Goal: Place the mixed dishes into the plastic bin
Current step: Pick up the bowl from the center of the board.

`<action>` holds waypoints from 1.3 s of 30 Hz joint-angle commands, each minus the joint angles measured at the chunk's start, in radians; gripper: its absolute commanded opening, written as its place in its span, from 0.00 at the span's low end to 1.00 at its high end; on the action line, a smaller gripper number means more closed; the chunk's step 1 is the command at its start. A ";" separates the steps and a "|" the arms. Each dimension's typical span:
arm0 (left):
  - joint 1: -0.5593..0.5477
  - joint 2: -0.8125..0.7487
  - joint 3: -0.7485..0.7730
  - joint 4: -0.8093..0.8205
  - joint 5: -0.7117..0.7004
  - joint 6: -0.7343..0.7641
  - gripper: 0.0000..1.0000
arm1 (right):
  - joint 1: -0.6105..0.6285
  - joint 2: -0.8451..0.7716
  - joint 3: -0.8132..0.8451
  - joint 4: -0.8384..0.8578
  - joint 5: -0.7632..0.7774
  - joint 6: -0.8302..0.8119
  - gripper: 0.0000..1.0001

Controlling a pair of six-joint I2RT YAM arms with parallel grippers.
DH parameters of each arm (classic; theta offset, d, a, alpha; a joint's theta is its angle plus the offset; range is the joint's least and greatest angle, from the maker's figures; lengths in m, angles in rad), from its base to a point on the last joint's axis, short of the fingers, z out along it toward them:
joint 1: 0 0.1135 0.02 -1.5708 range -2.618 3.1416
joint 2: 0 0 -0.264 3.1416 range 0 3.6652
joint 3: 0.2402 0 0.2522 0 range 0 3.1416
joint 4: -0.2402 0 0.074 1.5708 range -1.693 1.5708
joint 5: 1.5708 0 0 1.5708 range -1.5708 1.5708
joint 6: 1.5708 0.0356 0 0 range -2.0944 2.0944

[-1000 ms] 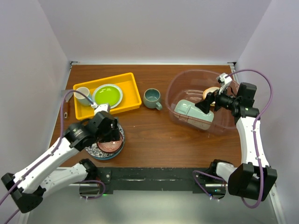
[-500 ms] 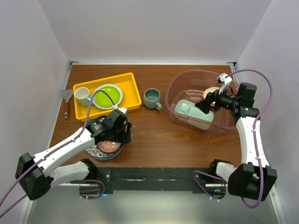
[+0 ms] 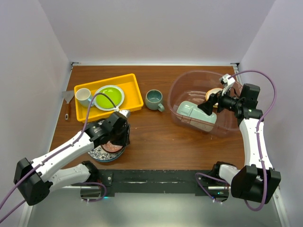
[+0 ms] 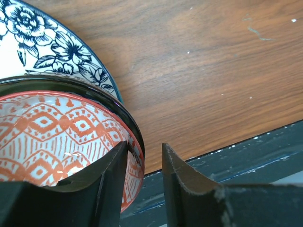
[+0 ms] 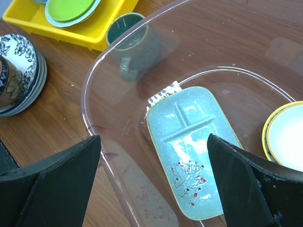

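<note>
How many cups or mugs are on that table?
2. A white cup sits at the left end of the yellow tray; a grey-green mug stands on the wood between that tray and the clear bin. The left arm might hide more.

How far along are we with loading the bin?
Done: the mint-green tray and tan bowl lie in the plastic bin. In hand: the left gripper straddles the rim of the red-patterned bowl, atop the blue-patterned plate. Left: that stack and the grey-green mug on the table.
</note>
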 commanded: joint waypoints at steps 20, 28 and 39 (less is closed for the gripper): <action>0.003 -0.056 0.262 -0.128 -0.194 0.115 0.00 | -0.002 -0.002 0.045 0.000 0.002 -0.020 0.98; 0.003 -0.111 0.307 -0.058 -0.131 0.277 0.00 | -0.002 0.000 0.044 -0.002 0.000 -0.023 0.98; 0.001 -0.196 0.274 0.157 0.170 0.380 0.00 | -0.002 0.006 0.041 -0.003 -0.008 -0.034 0.98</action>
